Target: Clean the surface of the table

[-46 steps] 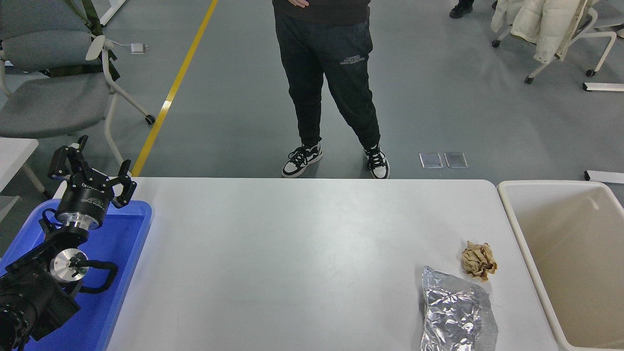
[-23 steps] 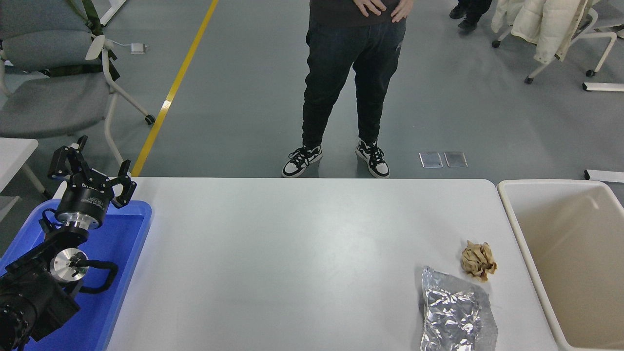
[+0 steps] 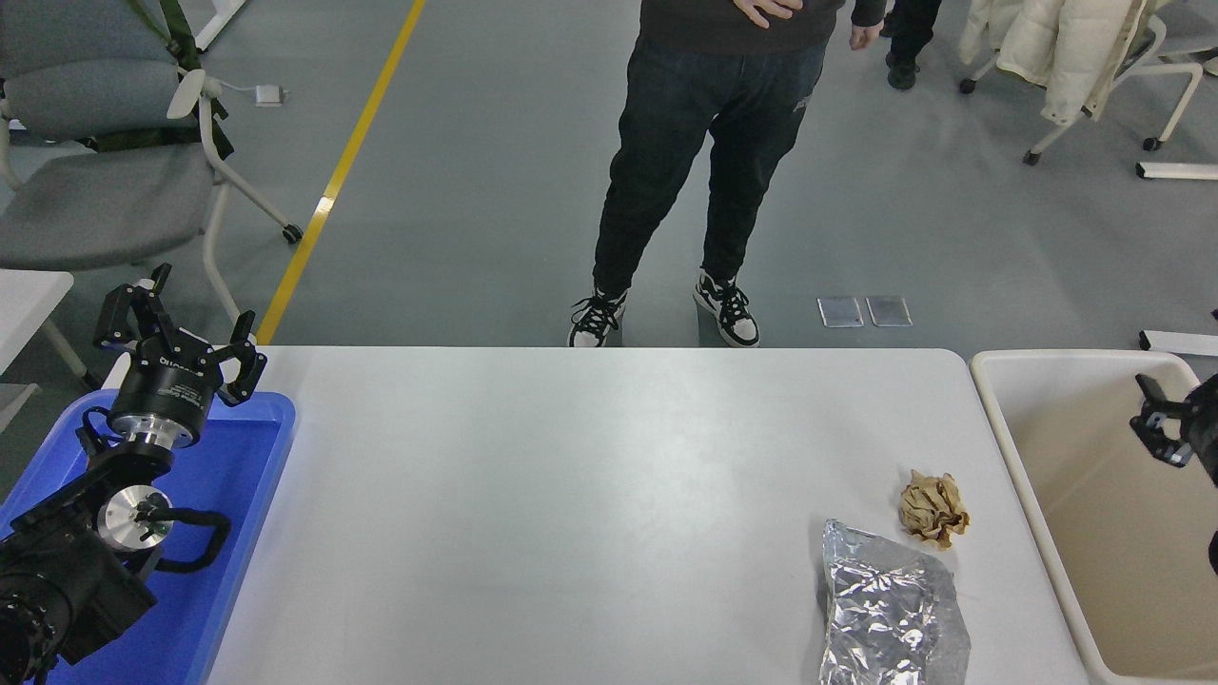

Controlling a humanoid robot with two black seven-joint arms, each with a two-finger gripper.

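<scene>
Evidently the step in hand is the right claw's rise to its parked pose: the right claw (image 3: 1163, 423) shows only at the picture's right edge, above the beige bin (image 3: 990, 400), and too little of it is in view to tell whether it is spread or pressed together. The left claw (image 3: 181, 344) sits parked with its fingers spread, over the far corner of the blue tray (image 3: 271, 447), well apart from the work.

On the white surface (image 3: 571, 495), to the left of the right claw and nearer the robot, lie two things: a crumpled brown paper ball (image 3: 934, 510) and, just beside it on the robot's side, a crinkled silver foil bag (image 3: 890, 609). They look close but not touching.

The ball is probably the better first target, being compact and nearer the claw. To do it well, the claw should come over the bin's rim, go down on the ball from above with fingers wide, and close across its middle. The foil bag lies flat and slick, so it will likely need a pinch at a raised crease. A low sweep risks pushing either piece aside.
</scene>
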